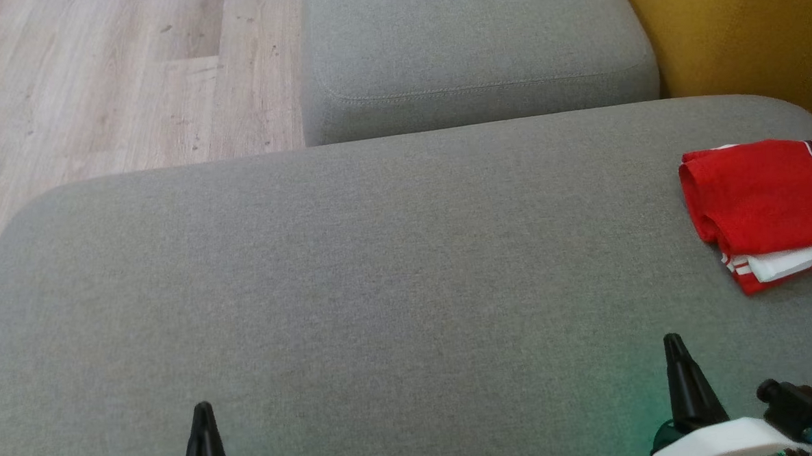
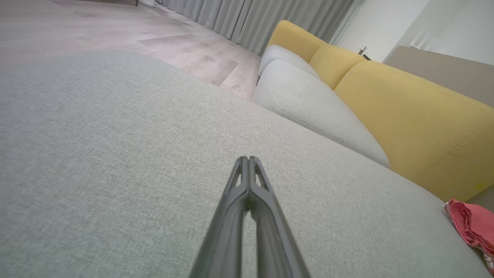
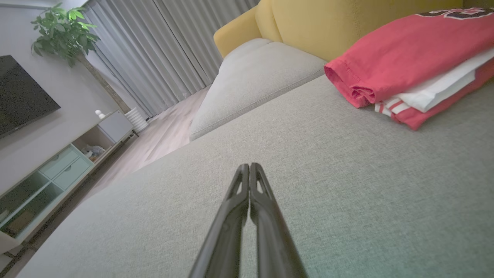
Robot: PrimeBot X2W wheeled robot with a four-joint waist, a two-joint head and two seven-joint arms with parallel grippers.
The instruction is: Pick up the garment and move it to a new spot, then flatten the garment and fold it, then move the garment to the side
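The garment (image 1: 765,209) is a red jersey with white trim and dark lettering, folded into a neat stack at the far right of the grey sofa seat (image 1: 381,277). It also shows as the garment (image 3: 409,61) at upper right and the garment (image 2: 472,224) at the right edge. My left gripper (image 1: 203,409) is shut and empty at the lower left, far from the jersey. My right gripper (image 1: 673,343) is shut and empty at the lower right, a short way in front of the jersey. Both pairs of fingers, left gripper (image 2: 247,159) and right gripper (image 3: 247,166), press together above bare fabric.
A second grey cushion (image 1: 474,54) lies beyond the seat, with a yellow backrest (image 1: 740,28) on the right. Wooden floor (image 1: 112,83) lies past the seat's left and far edges. A TV cabinet (image 3: 58,170), a plant (image 3: 63,33) and curtains (image 3: 154,50) stand across the room.
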